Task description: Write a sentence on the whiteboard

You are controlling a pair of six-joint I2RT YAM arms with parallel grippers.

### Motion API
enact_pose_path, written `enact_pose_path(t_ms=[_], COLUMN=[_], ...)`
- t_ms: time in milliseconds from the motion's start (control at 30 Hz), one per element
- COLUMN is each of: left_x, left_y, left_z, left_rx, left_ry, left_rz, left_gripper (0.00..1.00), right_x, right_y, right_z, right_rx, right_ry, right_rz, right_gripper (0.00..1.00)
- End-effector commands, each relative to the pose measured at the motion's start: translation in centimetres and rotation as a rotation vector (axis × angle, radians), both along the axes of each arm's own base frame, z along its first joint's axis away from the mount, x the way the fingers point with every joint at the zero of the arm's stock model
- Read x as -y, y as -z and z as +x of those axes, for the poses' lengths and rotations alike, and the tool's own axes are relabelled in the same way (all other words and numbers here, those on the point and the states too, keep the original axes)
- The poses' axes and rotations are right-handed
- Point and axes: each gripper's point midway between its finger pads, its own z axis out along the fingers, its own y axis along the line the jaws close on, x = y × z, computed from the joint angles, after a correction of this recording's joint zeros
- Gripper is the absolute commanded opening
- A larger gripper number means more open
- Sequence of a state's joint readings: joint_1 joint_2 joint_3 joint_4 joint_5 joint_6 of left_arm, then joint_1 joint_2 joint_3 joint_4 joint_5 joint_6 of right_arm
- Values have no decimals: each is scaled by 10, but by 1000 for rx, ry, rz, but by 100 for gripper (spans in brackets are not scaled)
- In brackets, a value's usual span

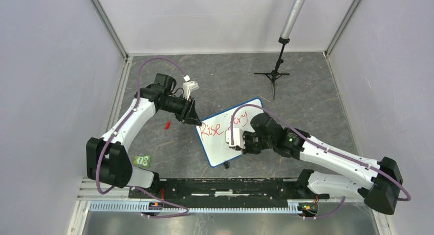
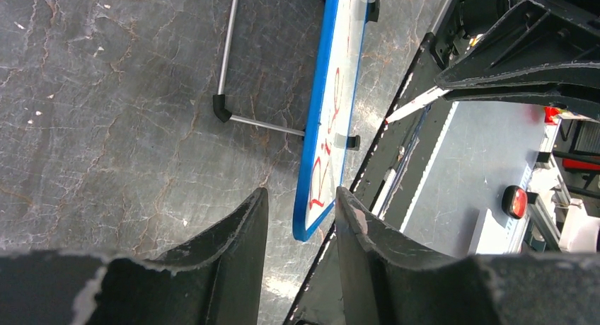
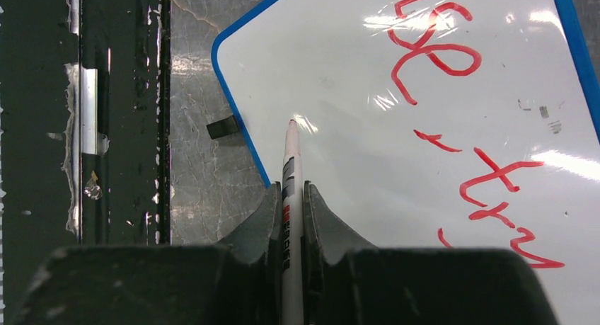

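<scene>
While the grey, stone-patterned table (image 1: 317,107) fills the space between white walls, the left arm (image 1: 128,122) reaches in from the left and the right arm (image 1: 332,155) from the right, both meeting at the whiteboard (image 1: 217,150). It sits near the middle of the table, turned at an angle to the table's edges, its blue rim facing the arms' bases. A black tripod stand (image 1: 276,73) rises well apart at the far side. The left gripper (image 1: 194,118) has its jaws spread on either side of the board's left corner, with a gap showing at one finger; whether the other finger touches the rim I cannot tell. The right gripper (image 3: 291,185) is pinching a white marker (image 3: 291,155), whose tip points at bare white just inside the rim; contact with the board is unclear. The sentence (image 1: 211,130) reads "Rise, try" in red. A small red piece (image 1: 167,125) lies beside the left gripper, and a green card (image 1: 143,160) near the left arm's base.
</scene>
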State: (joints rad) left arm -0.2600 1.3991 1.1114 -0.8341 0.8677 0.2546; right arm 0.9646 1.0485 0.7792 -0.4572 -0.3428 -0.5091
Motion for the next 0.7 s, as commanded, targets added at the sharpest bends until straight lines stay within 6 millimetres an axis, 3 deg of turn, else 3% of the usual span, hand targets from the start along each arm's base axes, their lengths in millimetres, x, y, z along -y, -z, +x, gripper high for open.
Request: enact_pose_path(t_ms=[0, 667], left_x=[6, 4], left_y=[-4, -1], left_z=[-1, 0], left_rx=[9, 14], left_ry=[11, -1], left_rz=[-36, -24], left_gripper=[45, 42], right_x=[-13, -38], right_y=[-7, 5], right_z=[8, 10], right_rx=[43, 161], right_ry=[27, 86], right_rz=[54, -25], right_gripper=[0, 0])
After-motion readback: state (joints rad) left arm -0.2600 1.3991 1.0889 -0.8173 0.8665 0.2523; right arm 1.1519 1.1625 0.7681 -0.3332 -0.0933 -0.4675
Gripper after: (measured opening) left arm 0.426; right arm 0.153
